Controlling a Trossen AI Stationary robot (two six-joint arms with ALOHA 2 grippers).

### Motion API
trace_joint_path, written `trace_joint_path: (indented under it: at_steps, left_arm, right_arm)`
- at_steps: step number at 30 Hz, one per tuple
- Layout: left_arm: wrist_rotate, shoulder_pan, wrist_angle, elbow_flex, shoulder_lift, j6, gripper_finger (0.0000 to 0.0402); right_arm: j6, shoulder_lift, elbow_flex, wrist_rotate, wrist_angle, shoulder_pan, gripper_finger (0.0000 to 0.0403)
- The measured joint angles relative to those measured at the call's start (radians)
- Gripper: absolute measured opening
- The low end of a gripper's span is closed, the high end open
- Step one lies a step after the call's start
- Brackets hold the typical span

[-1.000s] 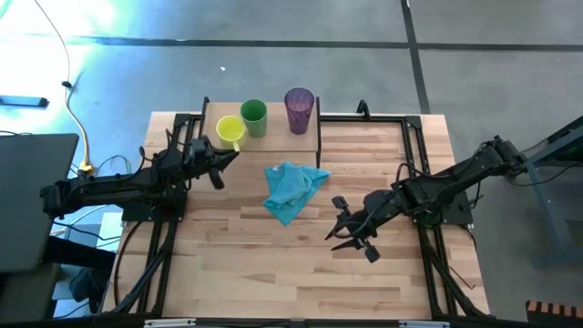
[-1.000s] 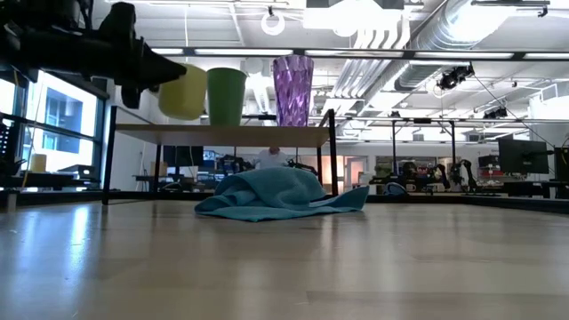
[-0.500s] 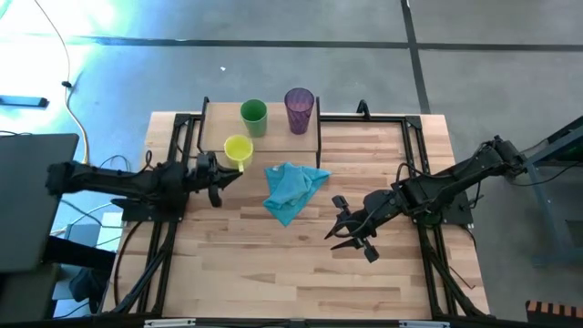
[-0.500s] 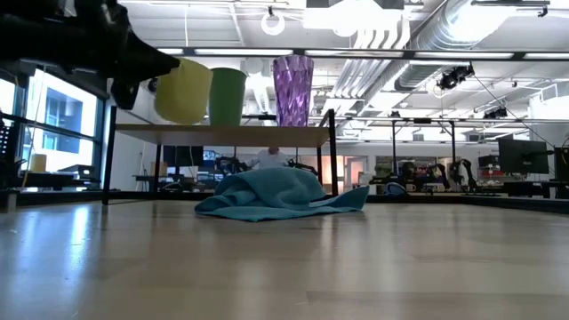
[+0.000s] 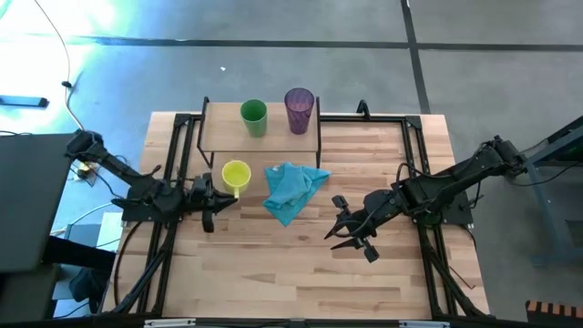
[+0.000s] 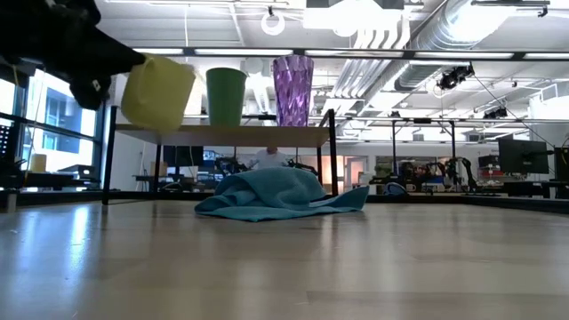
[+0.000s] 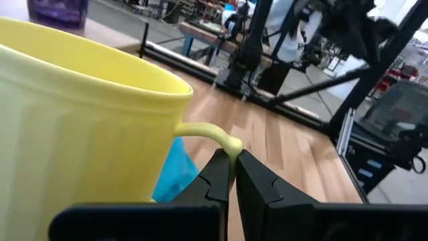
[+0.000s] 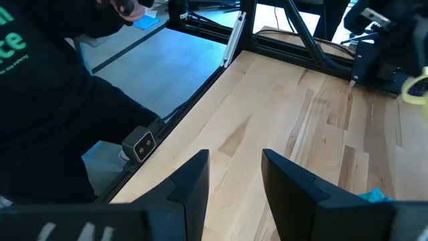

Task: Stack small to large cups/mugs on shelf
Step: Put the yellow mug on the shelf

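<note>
Left gripper (image 5: pixel 211 189) pinches yellow mug (image 5: pixel 236 174) by handle (image 7: pixel 212 134), fingers (image 7: pixel 217 175) pressed on it; mug airborne, tilted, off shelf (image 5: pixel 219 138), just beside cloth (image 5: pixel 291 189). Green cup (image 5: pixel 254 117) and purple tumbler (image 5: pixel 299 109) upright on shelf, near each other. Right gripper (image 5: pixel 351 230) spread, holding nothing, over table (image 5: pixel 301 264), well apart from mug

Yellow mug (image 7: pixel 80 127) looks like smooth matt plastic w/ faint ribs. Purple tumbler (image 6: pixel 292 90) is see-thru glossy, shelf (image 5: pixel 223 137) pale wood. Cloth (image 6: pixel 276 194) is soft, rumpled.
</note>
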Motion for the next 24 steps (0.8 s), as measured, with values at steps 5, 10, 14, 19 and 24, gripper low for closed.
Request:
trace_joint_path:
  at_steps: [5,10,14,19,24]
  left_arm:
    - [-0.099,-0.101,0.006,0.000,0.099,-0.083,0.0000]
    - [-0.149,-0.163,0.105,0.000,0.255,-0.143,0.0000]
    - [-0.153,-0.179,0.252,0.000,0.391,-0.145,0.0000]
    - [-0.136,-0.176,0.418,0.000,0.551,-0.142,0.0000]
    - [-0.128,-0.176,0.558,0.000,0.684,-0.142,0.0000]
  right_arm:
    - [0.000,0.000,0.000,0.008,0.000,0.000,0.0128]
    - [0.000,0.000,0.000,0.008,0.000,0.000,0.0128]
    - [-0.006,0.000,0.000,0.009,0.001,0.000,0.0128]
    - [-0.007,0.000,0.000,0.009,0.008,0.000,0.0128]
    - [-0.008,0.000,0.000,0.010,0.007,0.000,0.0128]
